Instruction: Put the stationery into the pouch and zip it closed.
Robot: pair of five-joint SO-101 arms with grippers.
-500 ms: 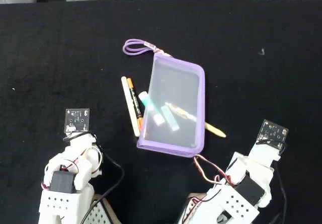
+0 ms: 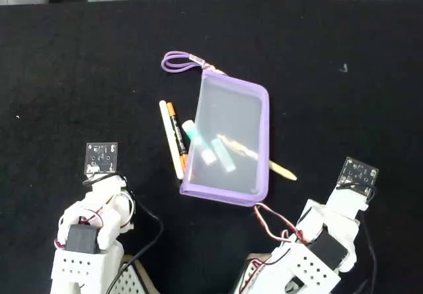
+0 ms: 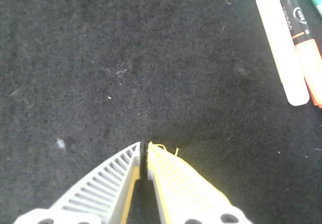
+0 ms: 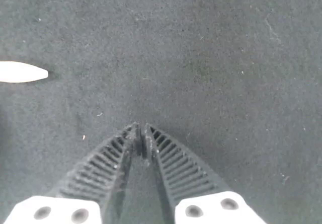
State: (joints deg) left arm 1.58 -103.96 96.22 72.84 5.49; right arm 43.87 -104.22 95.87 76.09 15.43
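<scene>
Nearest, my left hand [image 3: 145, 146] and right hand [image 4: 140, 128] hang over the worktop [image 2: 330, 76], each pressed together on nothing, so loading hasn't begun, I judge. Farther out, a white pen [image 2: 171, 140] and an orange pen [image 2: 176, 135] lie just beside the pouch [image 2: 231, 109]. Next, my left hand must spread and take a pen.

Built of white plastic in both the left arm [image 2: 89, 241] and the right arm [image 2: 324, 244], with black motor blocks and thin red cables [image 2: 271, 218]. Carries a small square board [image 2: 101, 158] at each wrist. Ends at the left hand [image 3: 145, 146] in one pale grey ribbed finger and one yellow, at the right hand [image 4: 140, 129] in two black ones.
</scene>
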